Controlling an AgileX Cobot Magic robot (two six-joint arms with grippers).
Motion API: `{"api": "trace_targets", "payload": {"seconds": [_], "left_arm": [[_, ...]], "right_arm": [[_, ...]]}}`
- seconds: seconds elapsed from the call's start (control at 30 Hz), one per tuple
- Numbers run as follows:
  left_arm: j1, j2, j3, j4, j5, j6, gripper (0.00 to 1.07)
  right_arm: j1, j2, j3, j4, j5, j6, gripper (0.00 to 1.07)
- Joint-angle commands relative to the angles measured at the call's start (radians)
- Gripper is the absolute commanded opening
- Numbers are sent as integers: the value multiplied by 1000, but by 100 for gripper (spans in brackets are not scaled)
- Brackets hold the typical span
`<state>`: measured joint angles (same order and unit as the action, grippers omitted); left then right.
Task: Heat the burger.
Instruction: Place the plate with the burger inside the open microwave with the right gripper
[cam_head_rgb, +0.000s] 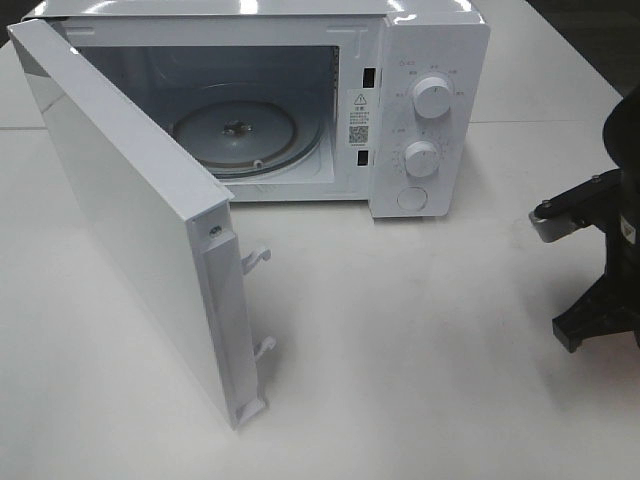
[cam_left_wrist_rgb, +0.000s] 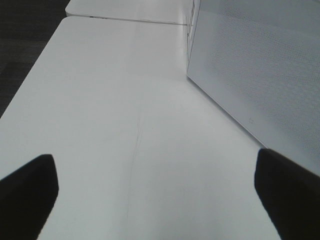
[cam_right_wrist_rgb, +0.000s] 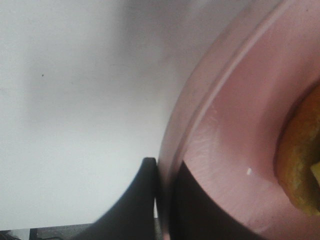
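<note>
Only a golden-brown edge of the burger (cam_right_wrist_rgb: 301, 160) shows in the right wrist view, lying on a round pink plate (cam_right_wrist_rgb: 235, 115). My right gripper (cam_right_wrist_rgb: 164, 200) is shut on that plate's rim, one dark finger under it and one over it. In the exterior high view only part of the right arm (cam_head_rgb: 595, 260) and a sliver of the plate show at the right edge; the burger is out of that frame. My left gripper (cam_left_wrist_rgb: 160, 200) is open over bare table beside the microwave door's outer face (cam_left_wrist_rgb: 260, 65), with nothing between its fingers.
The white microwave (cam_head_rgb: 430, 60) stands at the back of the white table (cam_head_rgb: 420, 350). Its door (cam_head_rgb: 130, 220) is swung wide open toward the front left. The glass turntable (cam_head_rgb: 235, 135) inside carries nothing. Two knobs (cam_head_rgb: 432, 97) sit on the right panel.
</note>
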<state>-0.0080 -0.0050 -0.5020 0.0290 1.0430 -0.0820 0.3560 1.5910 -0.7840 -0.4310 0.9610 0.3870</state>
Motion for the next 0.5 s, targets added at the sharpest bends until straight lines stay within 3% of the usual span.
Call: {"api": "trace_targets", "payload": {"seconds": [0.03,0.5], "left_arm": [[1,-22,2,3,-8,-1,100],[1,-22,2,3,-8,-1,100]], "right_arm": [[34,-9,4,-51,68,3,0],[151,-122,17,-112,124,24,0]]}}
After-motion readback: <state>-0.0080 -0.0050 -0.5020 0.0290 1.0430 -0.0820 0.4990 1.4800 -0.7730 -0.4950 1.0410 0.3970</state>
